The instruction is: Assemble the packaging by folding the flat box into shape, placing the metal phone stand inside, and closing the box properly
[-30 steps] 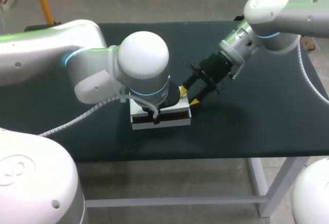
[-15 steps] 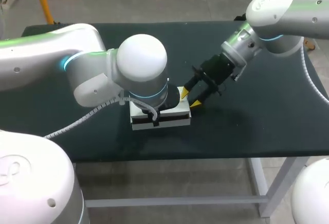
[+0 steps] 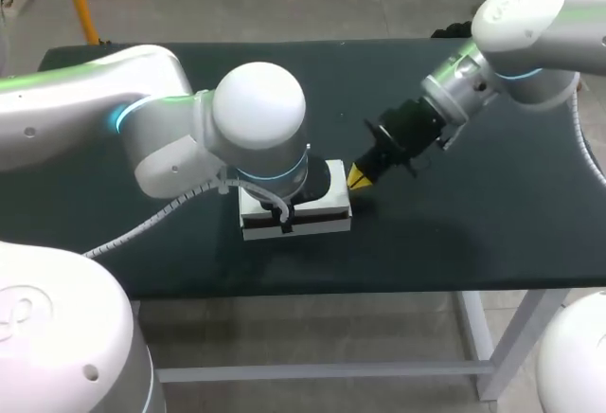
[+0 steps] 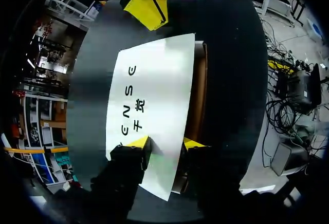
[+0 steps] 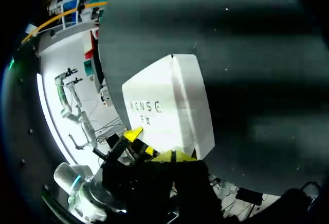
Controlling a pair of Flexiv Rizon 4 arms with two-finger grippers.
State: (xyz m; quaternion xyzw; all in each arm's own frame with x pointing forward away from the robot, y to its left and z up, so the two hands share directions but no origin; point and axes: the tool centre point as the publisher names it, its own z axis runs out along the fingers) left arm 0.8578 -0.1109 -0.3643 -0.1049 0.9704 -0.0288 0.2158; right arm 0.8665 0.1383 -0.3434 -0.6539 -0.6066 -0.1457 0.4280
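Observation:
The white box (image 3: 295,212) lies on the dark table under my left wrist. In the left wrist view its printed lid (image 4: 154,100) lies almost flat, with a strip of brown interior (image 4: 198,95) showing along one side. My left gripper (image 4: 165,143) stands open over the near end: one fingertip (image 4: 139,142) is on the lid, the other beside the box's side wall. My right gripper (image 3: 360,176) is shut on nothing, its tips touching, just off the box's right end (image 5: 193,116). It also shows past the box's far end, right gripper (image 4: 147,9). The phone stand is not visible.
The dark green table (image 3: 473,214) stretches bare to the right of the box and behind it. My left arm's big joint (image 3: 260,110) hides the box's back edge in the head view. The table's front edge runs close below the box.
My right gripper has shut its fingers and drawn back slightly to the right from the box's end. The left arm and the box have stayed put.

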